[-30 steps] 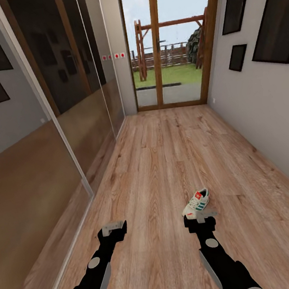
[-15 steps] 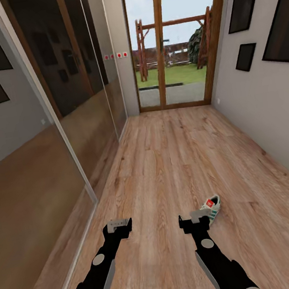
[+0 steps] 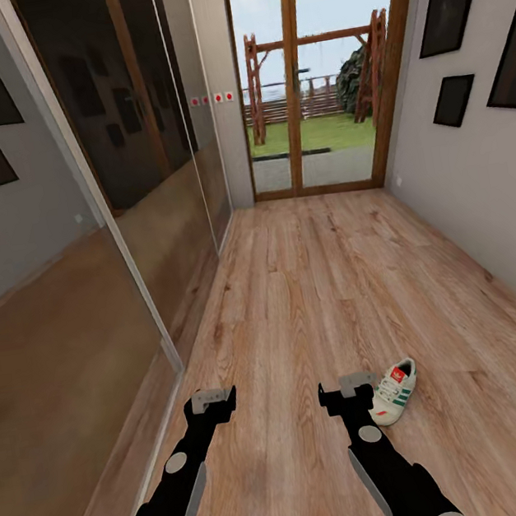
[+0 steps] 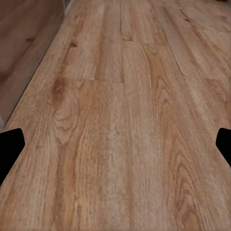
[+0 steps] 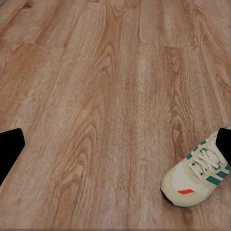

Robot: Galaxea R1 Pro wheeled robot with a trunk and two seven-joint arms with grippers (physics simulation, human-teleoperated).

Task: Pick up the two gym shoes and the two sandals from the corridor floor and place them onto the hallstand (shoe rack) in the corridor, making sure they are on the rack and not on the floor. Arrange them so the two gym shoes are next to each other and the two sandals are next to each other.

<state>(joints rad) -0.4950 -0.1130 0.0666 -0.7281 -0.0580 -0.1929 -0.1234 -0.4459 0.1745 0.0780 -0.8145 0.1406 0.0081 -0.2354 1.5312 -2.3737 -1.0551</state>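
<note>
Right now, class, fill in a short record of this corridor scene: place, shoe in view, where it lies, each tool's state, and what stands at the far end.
Place: corridor floor of wood planks, mirrored sliding doors along the robot's left
Shoe: one gym shoe, upright on its sole
Where: on the floor, just right of the right tool, not touching it
Left tool: open, holding nothing
Right tool: open, holding nothing
Far end: glazed wooden door onto a garden

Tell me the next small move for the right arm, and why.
Probably shift the right claw slightly to the robot's right and lower it over the gym shoe. The shoe lies on the corridor floor just beside that claw, off its centreline in the right wrist view, and the claw's fingers are spread with nothing between them.
</note>
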